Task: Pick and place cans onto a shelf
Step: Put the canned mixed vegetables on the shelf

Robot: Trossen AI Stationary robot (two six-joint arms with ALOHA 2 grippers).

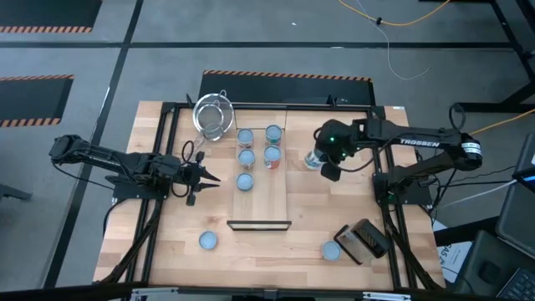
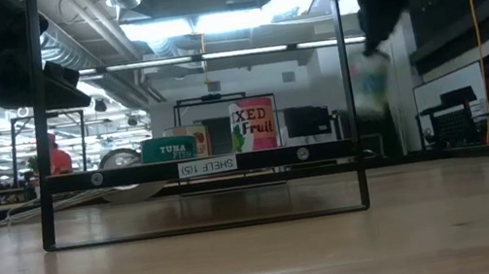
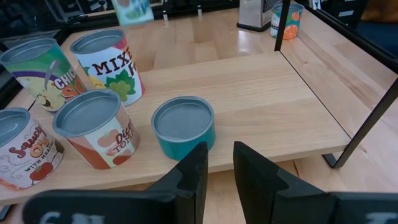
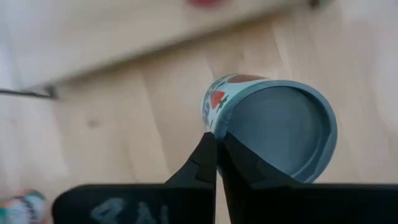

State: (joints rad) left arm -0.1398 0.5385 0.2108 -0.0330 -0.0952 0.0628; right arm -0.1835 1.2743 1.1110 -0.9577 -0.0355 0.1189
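Note:
The shelf (image 1: 266, 201) is a long light wood board with a black bar at its near end. Several cans stand on its far half, among them a low teal one (image 3: 183, 127) and a mixed-fruit one (image 3: 109, 62). Two more cans (image 1: 207, 241) (image 1: 331, 250) stand on the table near its front. My right gripper (image 1: 324, 160) is shut on a can (image 4: 273, 127) in the air just right of the shelf; the can shows blurred in the low view (image 2: 371, 79). My left gripper (image 3: 221, 168) is left of the shelf, empty, its fingers a little apart and pointing at the teal can. My right gripper pinches the can by the rim of its flat end (image 4: 214, 127): one finger lies on the labelled side wall, the other on the recessed end face. The can is lifted clear of the table and tilted, with its end face turned toward the wrist camera.
A wire-mesh strainer (image 1: 213, 117) lies at the far left of the shelf. A dark rectangular box (image 1: 364, 241) lies at the table's near right. The shelf stands on a thin black frame (image 2: 348, 91) above the tabletop. Bare board remains on the shelf's near half.

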